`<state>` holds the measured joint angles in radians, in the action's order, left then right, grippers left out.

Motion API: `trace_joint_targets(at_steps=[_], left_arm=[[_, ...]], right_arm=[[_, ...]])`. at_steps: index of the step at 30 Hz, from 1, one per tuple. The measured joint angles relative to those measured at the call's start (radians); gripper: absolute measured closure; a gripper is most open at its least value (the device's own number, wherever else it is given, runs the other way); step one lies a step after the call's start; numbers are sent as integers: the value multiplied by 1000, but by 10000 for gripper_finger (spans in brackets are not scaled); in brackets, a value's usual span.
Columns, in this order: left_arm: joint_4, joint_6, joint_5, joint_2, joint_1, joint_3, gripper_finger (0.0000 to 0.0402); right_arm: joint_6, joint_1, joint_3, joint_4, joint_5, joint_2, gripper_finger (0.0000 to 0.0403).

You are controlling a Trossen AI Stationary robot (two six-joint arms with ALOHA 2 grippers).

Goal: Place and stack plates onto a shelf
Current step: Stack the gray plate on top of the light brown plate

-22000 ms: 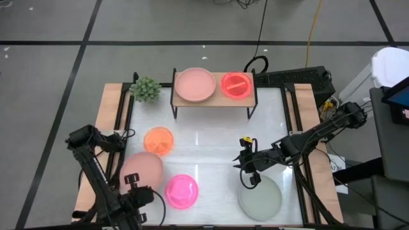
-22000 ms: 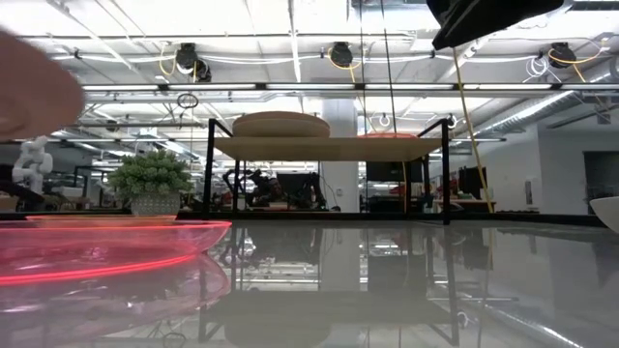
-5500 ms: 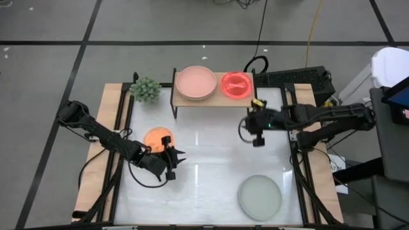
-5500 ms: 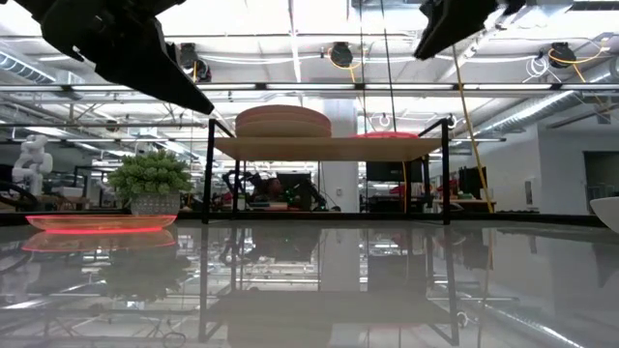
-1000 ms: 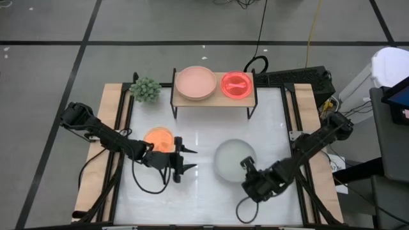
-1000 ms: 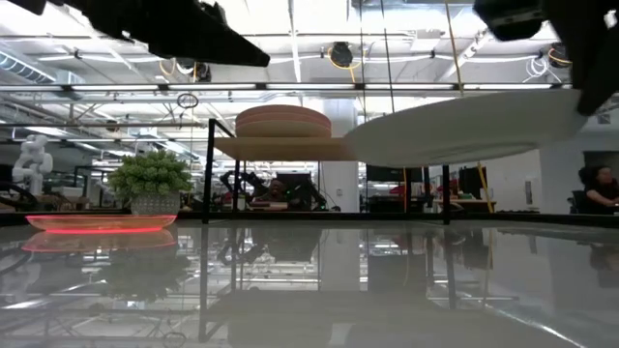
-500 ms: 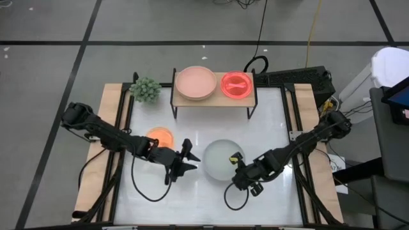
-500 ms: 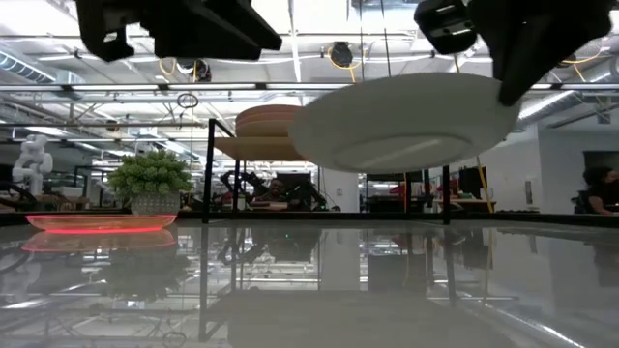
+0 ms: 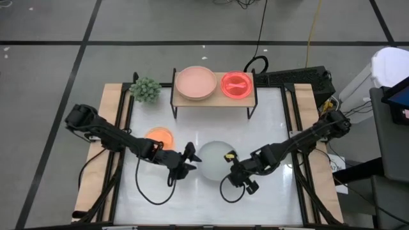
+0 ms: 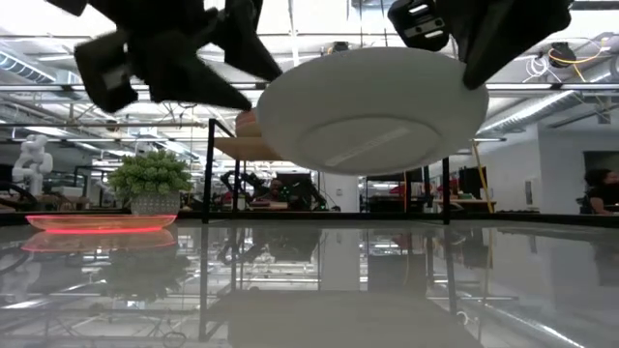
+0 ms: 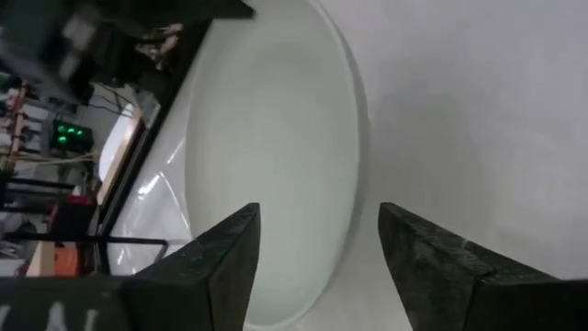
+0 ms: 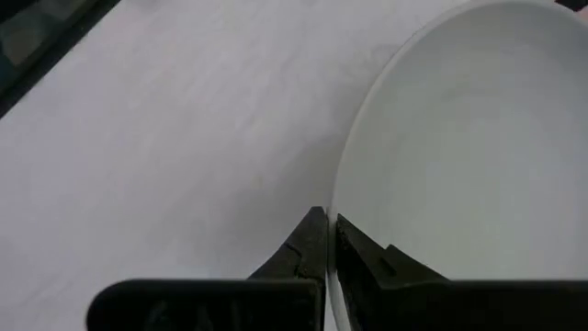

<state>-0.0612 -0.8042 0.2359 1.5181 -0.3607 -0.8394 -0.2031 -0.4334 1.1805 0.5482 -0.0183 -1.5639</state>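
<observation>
Mid-table, the right gripper (image 9: 231,171), pinched on the grey-green plate (image 9: 214,159), has carried it toward nine o'clock; the left gripper (image 9: 189,160) spreads wide beside it — handover looming.

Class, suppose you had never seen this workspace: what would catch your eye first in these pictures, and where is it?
First, the pale grey-green plate held in the air above the middle of the table, the right gripper shut on its rim while the open left gripper faces its other side. Next, the shelf at the far edge, bearing a pink plate stack and a glowing red plate.
</observation>
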Motion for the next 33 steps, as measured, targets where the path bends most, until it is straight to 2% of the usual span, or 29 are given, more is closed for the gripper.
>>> trace_joint_targets(at_steps=[4,14,20,28,33], left_arm=[[8,-41,0,27,8,0,187],[7,-70,-15,61,21,0,302],[-13,-96,-38,61,21,0,345],[-19,-107,-119,63,36,2,380],[-23,-111,-143,63,39,2,389]], right_arm=[[0,16,0,-7,23,0,403],[0,23,0,-6,35,0,403],[6,23,0,-6,48,1,401],[18,35,2,-79,12,3,357],[103,41,1,-165,17,3,330]])
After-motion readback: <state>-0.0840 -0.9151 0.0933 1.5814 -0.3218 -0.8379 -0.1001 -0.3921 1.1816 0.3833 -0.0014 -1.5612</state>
